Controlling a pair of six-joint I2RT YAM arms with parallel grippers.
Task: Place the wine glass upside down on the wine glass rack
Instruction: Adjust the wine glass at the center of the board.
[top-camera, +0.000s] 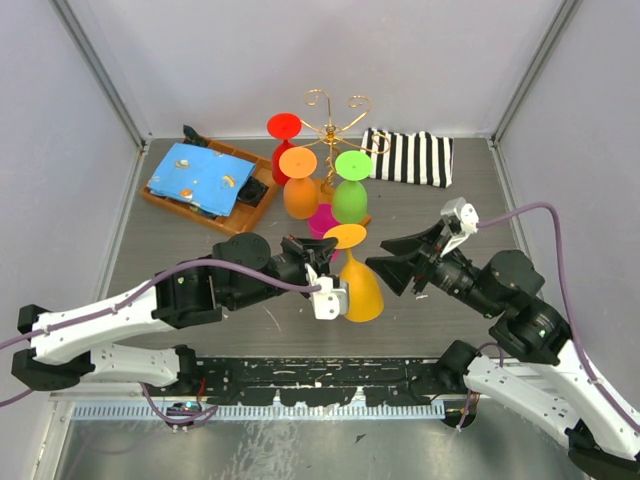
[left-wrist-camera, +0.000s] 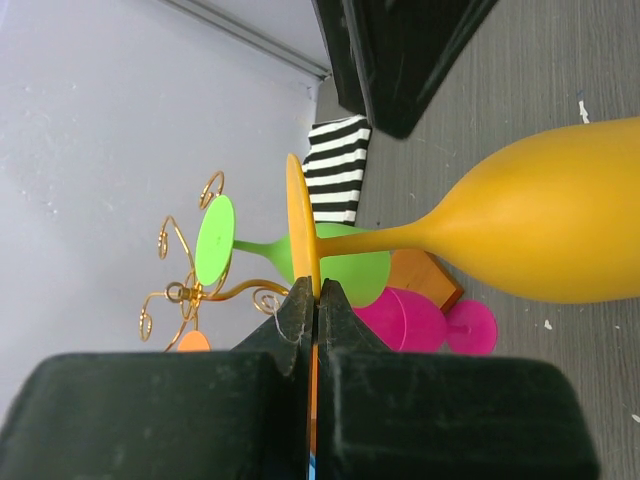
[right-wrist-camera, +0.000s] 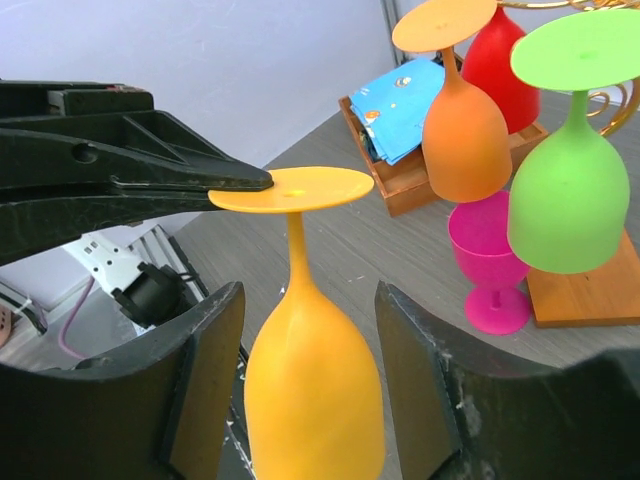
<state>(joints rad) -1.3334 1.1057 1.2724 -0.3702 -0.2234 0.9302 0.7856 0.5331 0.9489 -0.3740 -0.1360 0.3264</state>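
A yellow wine glass (top-camera: 362, 290) is upside down in the air above the middle of the table, foot up. My left gripper (top-camera: 328, 247) is shut on the edge of its foot, which shows plainly in the left wrist view (left-wrist-camera: 317, 295). My right gripper (top-camera: 385, 268) is open, with its fingers still to the right of the yellow bowl (right-wrist-camera: 315, 400), not yet around it. The gold wire rack (top-camera: 335, 115) on its wooden base (right-wrist-camera: 590, 290) stands behind. Red (top-camera: 283, 150), orange (top-camera: 299, 190) and green (top-camera: 350, 195) glasses hang on it upside down.
A pink glass (top-camera: 322, 220) stands upright on the table by the rack base, just behind the yellow glass. A wooden tray with blue cloth (top-camera: 205, 180) is at the back left. A striped cloth (top-camera: 408, 157) lies at the back right. Grey walls enclose the table.
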